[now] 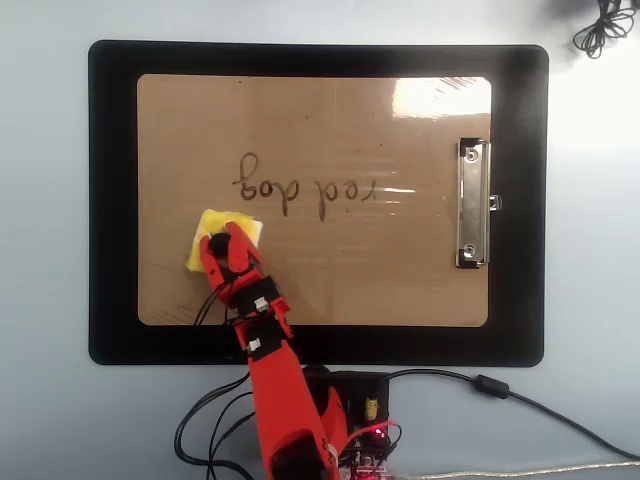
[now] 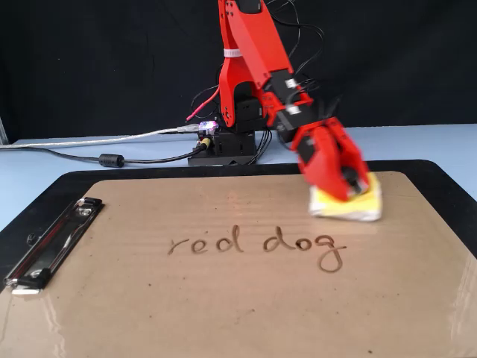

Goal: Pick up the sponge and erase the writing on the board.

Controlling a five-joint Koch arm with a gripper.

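Observation:
The yellow sponge (image 1: 214, 233) (image 2: 362, 203) is on the tan board (image 1: 400, 270) (image 2: 223, 298), just below the word "dog" in the overhead view. My red gripper (image 1: 224, 246) (image 2: 350, 188) is shut on the sponge from above, covering most of it. The brown writing (image 1: 310, 190) (image 2: 257, 245) reads "red dog" and is whole; the sponge sits close to its "dog" end without touching it. In the fixed view the gripper and sponge are blurred by motion.
The board lies on a black mat (image 1: 110, 200) (image 2: 447, 179). A silver clip (image 1: 473, 204) (image 2: 48, 242) holds the board's short side. The arm's base and cables (image 1: 350, 420) (image 2: 223, 145) stand beside the mat. A cable coil (image 1: 600, 20) lies at the overhead view's top right.

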